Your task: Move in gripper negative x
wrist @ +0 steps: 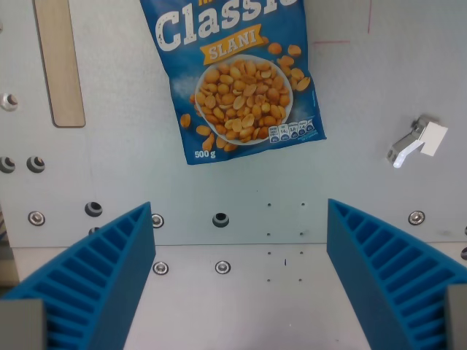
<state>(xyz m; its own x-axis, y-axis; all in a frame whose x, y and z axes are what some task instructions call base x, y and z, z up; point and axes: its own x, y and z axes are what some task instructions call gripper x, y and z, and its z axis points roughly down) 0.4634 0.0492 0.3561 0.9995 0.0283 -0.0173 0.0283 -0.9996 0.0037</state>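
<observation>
My gripper [239, 226] shows as two blue ribbed fingers [102, 270] at the bottom of the wrist view, one at the left and one at the right. They stand wide apart with nothing between them, above a grey metal plate [241, 211]. A blue bag of salted peanuts [237, 80] lies flat on the plate at the top centre, beyond the fingertips and apart from them. Its top is cut off by the frame.
A light wooden strip [60, 62] lies at the upper left. A small white and metal clip [416, 141] sits at the right. Several screws and holes [220, 219] dot the plate between the fingers and along the left.
</observation>
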